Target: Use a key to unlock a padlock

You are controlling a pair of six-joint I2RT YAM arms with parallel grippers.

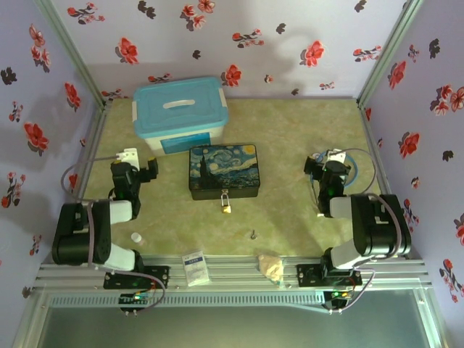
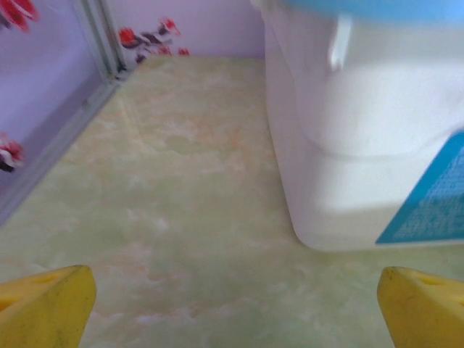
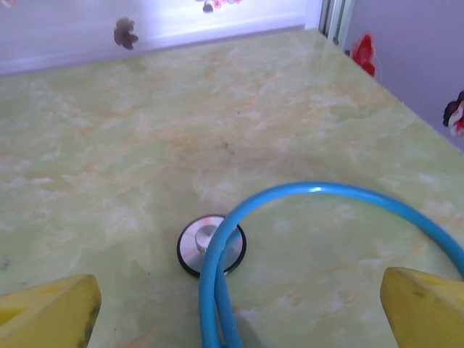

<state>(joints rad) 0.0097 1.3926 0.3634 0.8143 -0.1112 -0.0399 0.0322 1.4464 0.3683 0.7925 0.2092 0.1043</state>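
Key (image 1: 253,234), lower centre: thin, light, may skid on counter (image 1: 290,130); we'd pinch its bow. Padlock (image 1: 226,204): rigid, grip its body. Left gripper (image 2: 235,304), right gripper (image 3: 239,308): jaws spread.

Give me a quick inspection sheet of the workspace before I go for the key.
Surface: pale green marbled tabletop, no spills seen.
Job's things: small brass padlock at front of dark starry-night painted box; tiny dark metal key lying apart, nearer the arms.
Clutter: blue-lidded white plastic bin, small white cylinder, white packet, tan crumpled lump, blue-tubed stethoscope.
Grippers: left gripper and right gripper both open, yellow fingers empty.
Cables: grey cable loops at each wrist.
Surroundings: lilac floral walls.
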